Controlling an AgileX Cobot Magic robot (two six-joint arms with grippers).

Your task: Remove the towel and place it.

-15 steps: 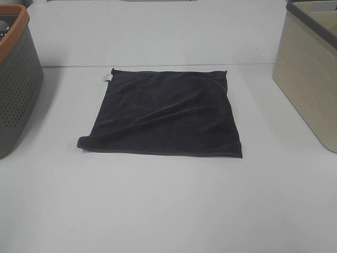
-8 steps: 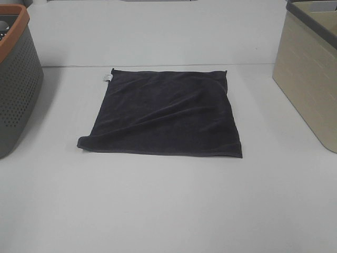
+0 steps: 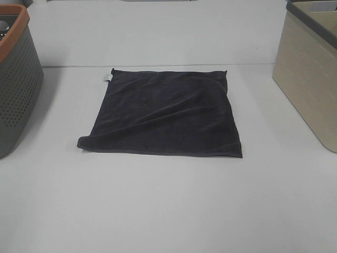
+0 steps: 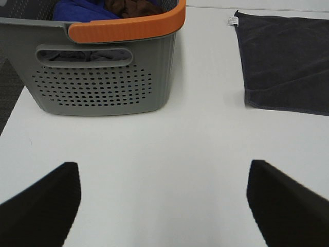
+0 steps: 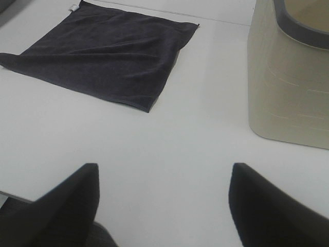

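The dark navy-black towel [image 3: 166,112] lies spread flat on the white table, its small white tag [image 3: 107,78] at the far left corner and its near left corner slightly curled. It also shows in the left wrist view [image 4: 288,62] and in the right wrist view [image 5: 100,54]. My left gripper [image 4: 164,203] is open and empty over bare table, apart from the towel. My right gripper [image 5: 163,206] is open and empty, short of the towel's near corner. Neither gripper appears in the exterior high view.
A grey perforated basket with an orange rim [image 3: 16,79] stands at the left, holding blue and brown cloths [image 4: 103,7]. A beige basket with a grey rim [image 3: 310,68] stands at the right and shows in the right wrist view [image 5: 288,77]. The white table [image 3: 168,205] surrounds the towel.
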